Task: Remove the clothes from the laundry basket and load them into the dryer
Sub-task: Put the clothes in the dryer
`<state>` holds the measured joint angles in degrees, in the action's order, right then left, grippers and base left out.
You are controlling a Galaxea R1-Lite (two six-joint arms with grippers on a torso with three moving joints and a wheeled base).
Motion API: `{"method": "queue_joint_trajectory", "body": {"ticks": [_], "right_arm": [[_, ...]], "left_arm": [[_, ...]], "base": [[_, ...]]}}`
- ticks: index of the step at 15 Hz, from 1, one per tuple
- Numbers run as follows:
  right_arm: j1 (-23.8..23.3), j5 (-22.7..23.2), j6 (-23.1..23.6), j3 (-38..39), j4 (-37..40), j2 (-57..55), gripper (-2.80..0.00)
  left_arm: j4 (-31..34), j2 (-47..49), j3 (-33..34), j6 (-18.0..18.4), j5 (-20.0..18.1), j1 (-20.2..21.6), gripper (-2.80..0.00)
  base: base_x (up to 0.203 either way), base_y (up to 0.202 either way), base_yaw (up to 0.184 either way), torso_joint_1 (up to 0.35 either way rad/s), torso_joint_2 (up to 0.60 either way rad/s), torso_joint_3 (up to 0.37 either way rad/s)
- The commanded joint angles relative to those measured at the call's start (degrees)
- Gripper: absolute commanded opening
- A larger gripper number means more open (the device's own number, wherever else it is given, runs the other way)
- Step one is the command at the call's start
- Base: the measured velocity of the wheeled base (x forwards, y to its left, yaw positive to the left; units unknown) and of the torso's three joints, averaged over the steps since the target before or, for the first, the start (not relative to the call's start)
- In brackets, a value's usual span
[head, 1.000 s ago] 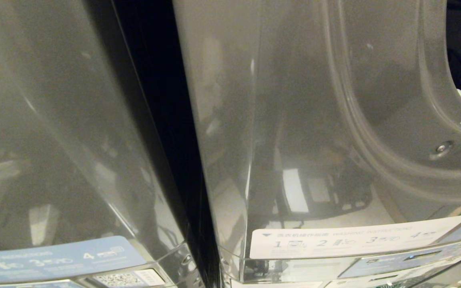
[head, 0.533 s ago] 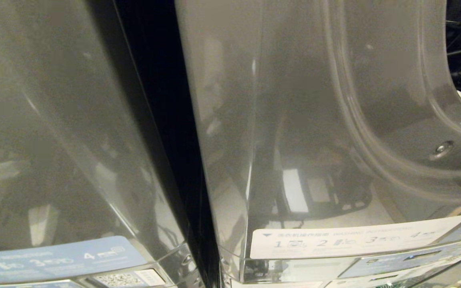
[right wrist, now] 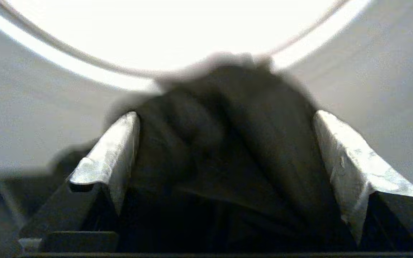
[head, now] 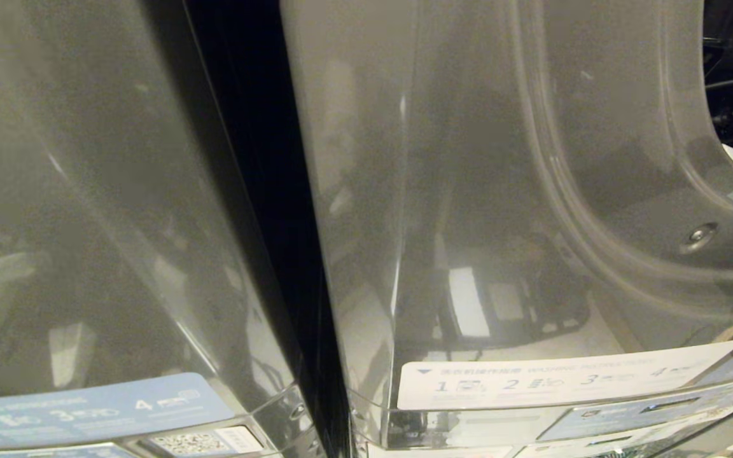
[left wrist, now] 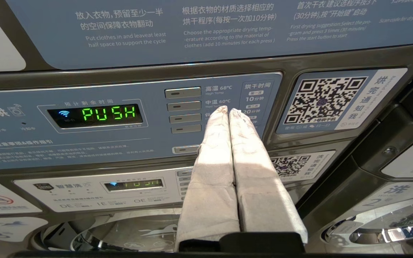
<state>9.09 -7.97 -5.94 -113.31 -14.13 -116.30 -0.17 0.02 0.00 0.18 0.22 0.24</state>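
The right hand [right wrist: 224,118] stands spread wide, its two cloth-wrapped fingers [right wrist: 111,150] far apart, with a dark garment [right wrist: 228,150] lying between them in the middle of the right wrist view; whether the fingers touch the cloth cannot be told, and the garment is blurred. Behind it, across the upper part of that frame, curves the pale rim of the dryer opening [right wrist: 84,62], very bright inside.

The left hand [left wrist: 228,111] is clenched, its two wrapped fingers [left wrist: 213,161] pressed flat together with nothing between them, pointing at a blue control panel [left wrist: 23,143] in the centre of the left wrist view. The panel's green display [left wrist: 109,114] reads "PUSH". Beside it stand five grey buttons [left wrist: 183,92] in a column, with labels "68°C High Temp" and "60°C". Above, a blue instruction sticker [left wrist: 127,32] reads "Put clothes in and leaveat least half space to support the cycle" and "Choose the appropriate drying temperature according to the material of clothes (add 10 minutes for each press)". Two QR codes [left wrist: 323,100] show at right, one large and one smaller below.

In the head view, two grey machine fronts stand side by side, a dark gap [head: 258,222] between them. A white label [head: 564,378] at lower right reads "WASHING INSTRUCTIONS", numbered 1 to 4.
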Motion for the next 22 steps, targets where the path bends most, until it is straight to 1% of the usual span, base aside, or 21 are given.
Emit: {"method": "queue_joint_trajectory", "body": {"ticks": [1,2,4,7,9,11,14,17,18,20,22], "right_arm": [[0.0,0.7,0.0,-0.3,-6.8,1.6,0.00],[0.0,1.0,0.2,-0.3,-9.9,2.5,0.00],[0.0,1.0,1.2,-0.3,-12.4,4.9,0.00],[0.0,1.1,1.8,-0.1,-12.0,9.5,0.00],[0.1,1.0,1.8,0.2,-10.3,13.4,0.00],[0.5,1.0,1.7,2.1,-8.8,18.2,0.00],[2.1,1.4,1.7,11.1,-7.1,27.5,0.00],[2.5,3.0,1.9,24.8,-6.8,38.0,0.00],[2.6,3.5,2.2,30.4,-6.8,42.1,-2.80],[2.6,4.5,3.2,38.8,-6.7,50.6,-2.80],[2.6,5.8,4.5,44.3,-6.6,57.9,-2.80]], "left_arm": [[0.0,0.0,0.0,0.0,0.0,0.0,-2.80],[0.0,0.0,0.0,0.0,0.0,0.0,-2.80],[0.0,0.0,0.0,0.0,0.0,0.0,-2.80],[0.0,0.0,0.0,0.0,0.0,0.0,-2.80],[-0.1,0.0,0.0,0.0,0.0,0.0,-2.80],[0.0,0.0,0.0,0.0,0.0,0.0,-2.80],[0.0,0.0,0.0,0.0,0.0,0.0,-2.80],[0.0,0.0,0.0,0.0,0.0,0.0,-2.80],[0.0,0.0,0.0,0.0,0.0,0.0,-2.80],[0.0,0.0,0.0,0.0,0.0,0.0,-2.80],[0.0,0.0,0.0,0.0,0.0,0.0,-2.80]], "base": [[0.000,0.000,0.000,0.000,0.00,0.000],[0.000,0.000,0.000,0.000,0.00,0.000],[0.000,0.000,0.000,0.000,0.00,0.000],[0.000,0.000,0.000,0.000,0.00,0.000],[0.000,0.000,0.000,0.000,0.00,0.000],[0.000,0.000,0.000,0.000,0.00,0.000],[0.000,0.000,0.000,0.000,0.00,0.000],[0.000,0.000,0.000,0.000,0.00,0.000],[0.000,0.000,0.000,0.000,0.00,0.000],[0.000,0.000,0.000,0.000,0.00,0.000],[0.000,0.000,0.000,0.000,0.00,0.000]]}}
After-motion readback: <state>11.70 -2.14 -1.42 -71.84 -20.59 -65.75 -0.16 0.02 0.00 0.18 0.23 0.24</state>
